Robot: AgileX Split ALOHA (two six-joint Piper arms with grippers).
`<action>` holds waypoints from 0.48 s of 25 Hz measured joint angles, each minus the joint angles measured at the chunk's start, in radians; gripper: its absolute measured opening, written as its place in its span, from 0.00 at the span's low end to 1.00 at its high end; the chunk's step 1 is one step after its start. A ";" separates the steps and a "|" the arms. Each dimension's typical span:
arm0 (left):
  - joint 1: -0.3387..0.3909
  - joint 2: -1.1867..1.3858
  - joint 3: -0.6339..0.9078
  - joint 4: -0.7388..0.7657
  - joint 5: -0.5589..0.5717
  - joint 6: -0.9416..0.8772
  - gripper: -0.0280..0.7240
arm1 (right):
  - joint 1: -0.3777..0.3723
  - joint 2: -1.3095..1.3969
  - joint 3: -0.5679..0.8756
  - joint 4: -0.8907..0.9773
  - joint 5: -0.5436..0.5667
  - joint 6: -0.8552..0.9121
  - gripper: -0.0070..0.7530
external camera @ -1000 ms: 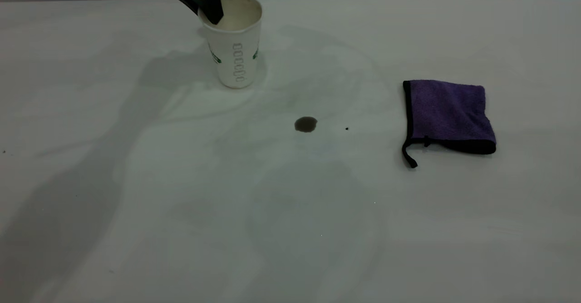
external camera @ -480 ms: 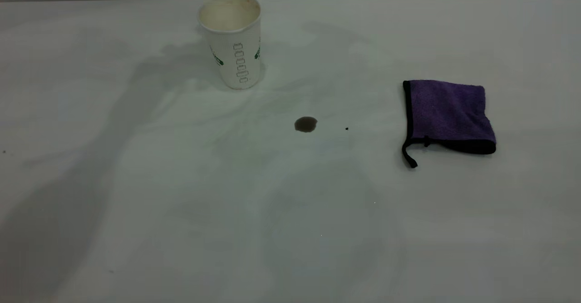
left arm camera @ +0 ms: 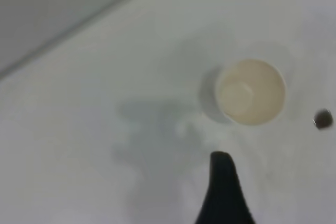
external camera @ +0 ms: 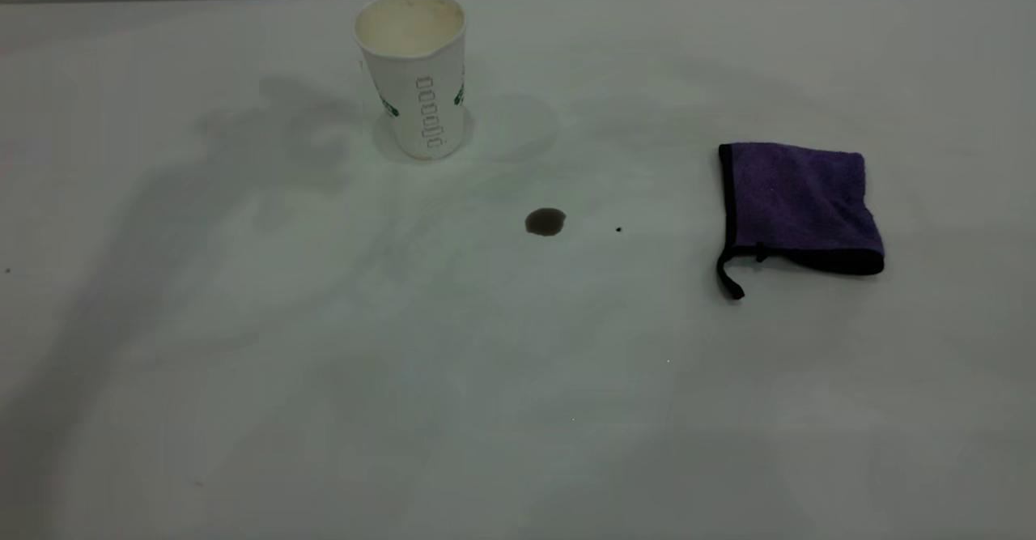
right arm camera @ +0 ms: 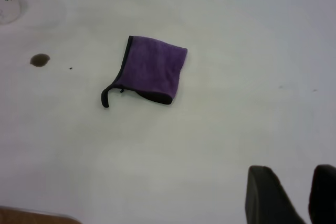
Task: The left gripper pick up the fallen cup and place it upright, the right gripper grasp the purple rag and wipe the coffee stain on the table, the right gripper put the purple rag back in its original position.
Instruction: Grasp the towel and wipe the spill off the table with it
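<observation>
White table (external camera: pixel 243 362) bears upright cup (left arm camera: pixel 251 92) below left gripper (left arm camera: pixel 223 182), which is open and empty.

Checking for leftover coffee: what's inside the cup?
The cup stands upright; from above its cream inside and bottom look empty, with no liquid visible. The wall hides the lower inside in the exterior view.

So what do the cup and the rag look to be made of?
The cup: apparently paper, matte white wall with printed green marks and a cream inside. The purple rag: soft napped cloth, probably microfibre, fuzzy surface with black stitched edging.
</observation>
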 joint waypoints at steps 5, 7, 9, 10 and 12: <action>0.005 -0.114 0.027 0.013 0.000 -0.056 0.76 | 0.000 0.000 0.000 0.000 0.000 0.000 0.32; 0.005 -0.183 0.105 0.014 0.000 -0.074 0.74 | 0.000 0.000 0.000 0.000 0.000 0.000 0.32; 0.005 -0.245 0.218 0.014 0.000 -0.095 0.73 | 0.000 0.000 0.000 0.000 0.000 0.000 0.32; 0.005 -0.284 0.290 0.020 0.000 -0.109 0.73 | 0.000 0.000 0.000 0.000 0.000 0.000 0.32; 0.005 -0.360 0.430 0.029 0.000 -0.144 0.72 | 0.000 0.000 0.000 0.000 0.000 0.000 0.32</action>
